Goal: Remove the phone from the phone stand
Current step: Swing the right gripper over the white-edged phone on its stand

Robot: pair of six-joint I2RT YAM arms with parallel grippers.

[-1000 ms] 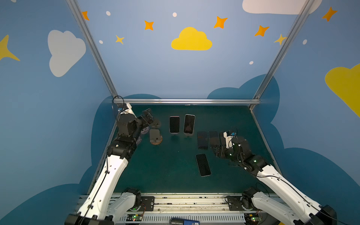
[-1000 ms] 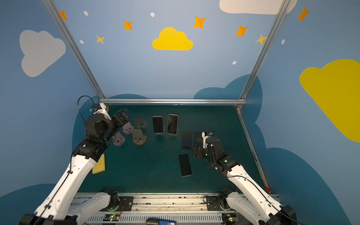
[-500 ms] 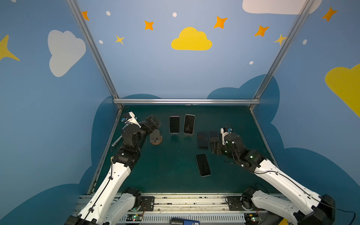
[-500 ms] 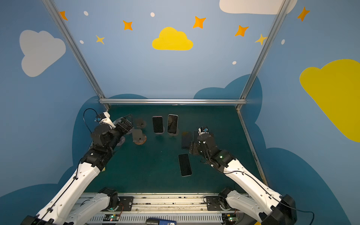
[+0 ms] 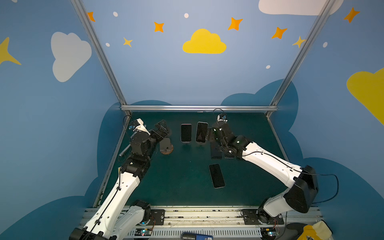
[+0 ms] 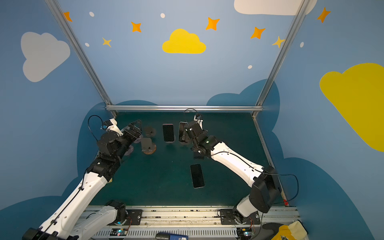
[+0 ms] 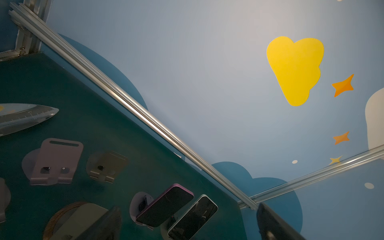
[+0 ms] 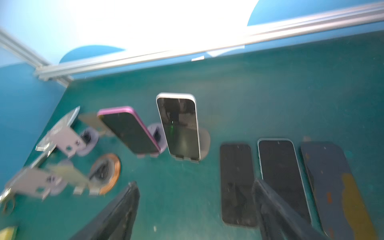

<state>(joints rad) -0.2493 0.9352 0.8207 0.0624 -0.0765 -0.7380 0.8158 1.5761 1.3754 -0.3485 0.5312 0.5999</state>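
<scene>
My right gripper wide, empty, just short of white phone; its long axis upright, leaning back on stand. My left gripper, wide too, beyond pink phone: farther.

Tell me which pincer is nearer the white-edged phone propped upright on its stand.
Right. The right pincer is open close beside the white-edged phone; the left pincer, open too, is farther off, past the pink-edged phone.
</scene>
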